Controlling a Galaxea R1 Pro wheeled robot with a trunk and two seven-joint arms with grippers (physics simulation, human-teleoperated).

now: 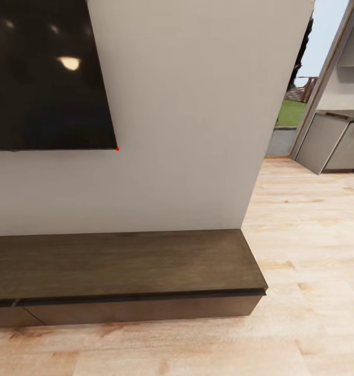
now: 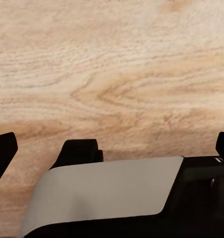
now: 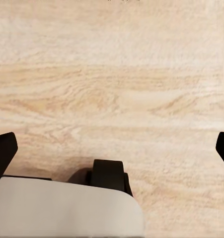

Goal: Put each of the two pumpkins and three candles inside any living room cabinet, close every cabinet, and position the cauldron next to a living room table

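A dark-brown wood grain is shown on the cabinet [image 1: 124,263], with a near-black strip along its front edge. The wall [image 1: 192,115] behind it is plain off-white. The screen [image 1: 46,73] is glossy black, marked by pale yellowish light reflections and a tiny red dot at its lower corner. The floor [image 1: 307,250] is pale honey-coloured planking with darker tan swirls. Grey kitchen units [image 1: 336,141] are seen beyond, beside green grass and light-blue sky.
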